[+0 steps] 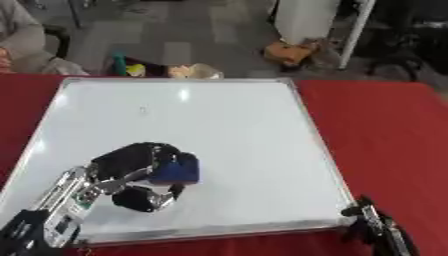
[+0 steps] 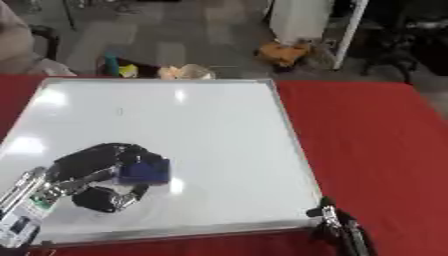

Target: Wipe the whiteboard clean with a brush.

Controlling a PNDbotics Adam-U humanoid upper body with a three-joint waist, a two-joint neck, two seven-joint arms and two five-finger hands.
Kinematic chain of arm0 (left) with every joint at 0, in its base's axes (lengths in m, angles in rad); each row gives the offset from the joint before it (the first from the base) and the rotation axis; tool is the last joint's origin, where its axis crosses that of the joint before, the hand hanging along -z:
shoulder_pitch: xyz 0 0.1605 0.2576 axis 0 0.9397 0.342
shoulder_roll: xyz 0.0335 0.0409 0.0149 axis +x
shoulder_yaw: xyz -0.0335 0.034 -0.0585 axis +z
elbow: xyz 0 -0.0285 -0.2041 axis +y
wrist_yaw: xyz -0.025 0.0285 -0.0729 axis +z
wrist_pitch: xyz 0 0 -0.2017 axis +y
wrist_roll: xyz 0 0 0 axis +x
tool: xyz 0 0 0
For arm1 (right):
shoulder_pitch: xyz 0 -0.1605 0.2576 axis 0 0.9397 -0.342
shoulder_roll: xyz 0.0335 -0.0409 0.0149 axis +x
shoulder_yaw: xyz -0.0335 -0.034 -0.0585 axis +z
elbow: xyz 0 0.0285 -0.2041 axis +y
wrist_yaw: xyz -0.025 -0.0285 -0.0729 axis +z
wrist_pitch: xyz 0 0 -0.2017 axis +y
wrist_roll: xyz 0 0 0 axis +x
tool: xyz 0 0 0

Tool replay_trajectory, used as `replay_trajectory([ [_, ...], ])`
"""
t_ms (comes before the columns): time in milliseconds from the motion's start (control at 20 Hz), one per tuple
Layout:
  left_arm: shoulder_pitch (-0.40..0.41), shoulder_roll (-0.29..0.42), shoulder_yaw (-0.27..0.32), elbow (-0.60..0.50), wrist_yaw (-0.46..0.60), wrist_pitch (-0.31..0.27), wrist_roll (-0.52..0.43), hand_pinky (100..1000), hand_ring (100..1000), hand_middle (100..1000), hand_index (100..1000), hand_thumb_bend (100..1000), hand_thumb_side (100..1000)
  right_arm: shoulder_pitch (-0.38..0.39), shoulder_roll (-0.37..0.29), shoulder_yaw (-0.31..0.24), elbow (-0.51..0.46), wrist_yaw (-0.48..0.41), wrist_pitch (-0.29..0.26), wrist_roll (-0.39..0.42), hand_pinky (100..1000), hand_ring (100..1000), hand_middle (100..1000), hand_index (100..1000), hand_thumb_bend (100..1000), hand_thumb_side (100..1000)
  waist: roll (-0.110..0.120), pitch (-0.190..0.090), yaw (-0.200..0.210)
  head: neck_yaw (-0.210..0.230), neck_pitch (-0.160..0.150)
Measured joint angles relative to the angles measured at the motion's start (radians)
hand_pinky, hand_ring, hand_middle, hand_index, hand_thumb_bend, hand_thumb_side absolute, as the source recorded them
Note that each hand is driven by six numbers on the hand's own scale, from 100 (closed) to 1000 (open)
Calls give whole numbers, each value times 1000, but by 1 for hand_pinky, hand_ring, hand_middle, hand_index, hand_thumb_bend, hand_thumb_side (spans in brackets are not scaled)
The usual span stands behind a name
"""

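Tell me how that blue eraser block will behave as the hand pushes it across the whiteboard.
The blue eraser block looks boxy with flat faces, so it should slide, not roll. The glossy whiteboard probably lets it glide easily. Small inside the left hand, it is likely light, and might tip if pushed unevenly.

Looks like a lab or workshop. Bench (image 1: 385,125) draped in red cloth, grey tiled floor (image 1: 175,35) behind, white upright panel (image 1: 306,20), orange item (image 1: 289,52) and other clutter on floor, dark equipment (image 2: 411,45) far right.
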Motion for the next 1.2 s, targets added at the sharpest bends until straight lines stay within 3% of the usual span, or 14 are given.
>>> replay_trajectory([
  [600,-41,0,22,-7,14,29,17,766,853,783,972,182,847,3,0,0,0,0,0,0,418,352,153,551,100,844,0,0,-2,-1,0],
  [1200,-89,-22,13,114,-33,3,-8,769,854,781,977,181,902,3,1,0,0,0,-2,2,419,352,153,551,100,844,-4,6,-5,0,0],
])
